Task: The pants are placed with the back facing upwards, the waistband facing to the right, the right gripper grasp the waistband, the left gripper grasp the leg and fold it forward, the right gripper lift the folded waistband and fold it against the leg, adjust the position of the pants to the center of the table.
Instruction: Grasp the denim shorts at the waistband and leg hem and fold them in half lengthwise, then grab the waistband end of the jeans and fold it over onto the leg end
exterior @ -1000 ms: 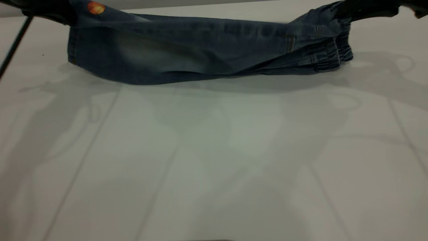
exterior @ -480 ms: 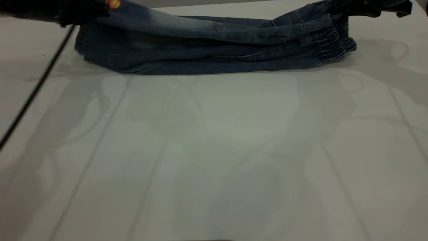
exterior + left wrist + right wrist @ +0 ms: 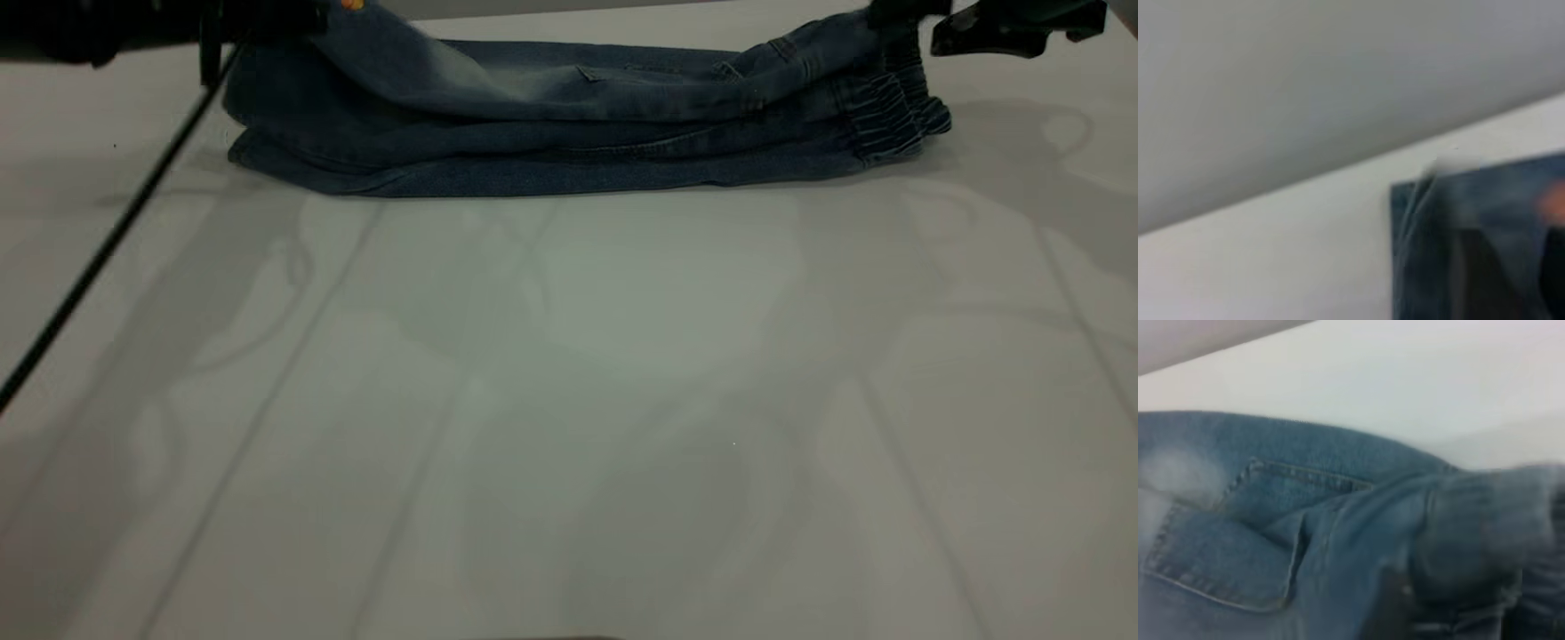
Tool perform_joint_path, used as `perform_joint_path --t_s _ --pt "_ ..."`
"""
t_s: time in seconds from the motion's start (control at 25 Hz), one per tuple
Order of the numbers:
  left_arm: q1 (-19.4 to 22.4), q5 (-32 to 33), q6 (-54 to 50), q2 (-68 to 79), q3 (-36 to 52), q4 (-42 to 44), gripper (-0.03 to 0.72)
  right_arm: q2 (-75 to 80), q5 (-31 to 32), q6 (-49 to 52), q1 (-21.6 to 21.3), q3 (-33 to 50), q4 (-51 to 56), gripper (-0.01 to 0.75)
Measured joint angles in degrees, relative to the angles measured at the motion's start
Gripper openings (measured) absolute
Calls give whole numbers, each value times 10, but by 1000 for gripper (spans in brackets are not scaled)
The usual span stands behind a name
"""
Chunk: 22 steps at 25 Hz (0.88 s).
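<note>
the faded blue denim pants [image 3: 569, 133] lie folded lengthwise at the far edge of the plain white table [image 3: 569, 400], a long low bundle stretched across the exterior view. 2 layers show along the near side: a darker bottom layer flat on the tabletop and a paler, washed-out top layer draped over it. the gathered elastic waistband [image 3: 889, 120] sits at the right end, puckered into ribs. the leg [image 3: 382, 53] at the left end rises off the pile, with a scrap of orange print [image 3: 352, 4] at the top edge of the view. the right wrist view shows a stitched back patch pocket [image 3: 1231, 547] close up.

the black left gripper [image 3: 267, 18] is opening, letting go of the raised leg end, its black braided cable [image 3: 107, 240] slanting down across the table. the black right gripper [image 3: 898, 13] is at the lifted waistband corner; whether it is spread or pinching the cloth i cannot tell.
</note>
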Motion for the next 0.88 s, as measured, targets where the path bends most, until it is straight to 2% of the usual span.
perform_joint_path --t_s 0.08,0.16,0.24,0.32,0.48,0.56,0.68,0.88 --pt "0 61 -1 -21 -21 -7 342 -9 0 6 -2 -2 -3 640" --pt "-1 165 -1 -49 -47 -7 399 -26 4 30 -3 -3 -22 673" --pt "-4 290 -1 -82 -79 -7 430 -48 24 81 -5 -3 -76 672" --pt "-7 445 -1 -104 -111 -7 440 -61 69 137 -4 -5 -134 657" --pt "-16 639 1 -110 -151 -7 442 -65 117 222 3 -5 -236 575" --pt "-22 676 3 -104 -159 -7 442 -65 114 253 0 -5 -263 550" --pt "-36 684 4 -94 -160 -7 442 -65 86 265 -5 -5 -279 545" --pt "-78 676 4 -63 -161 -7 442 -65 12 249 -6 -5 -280 597"
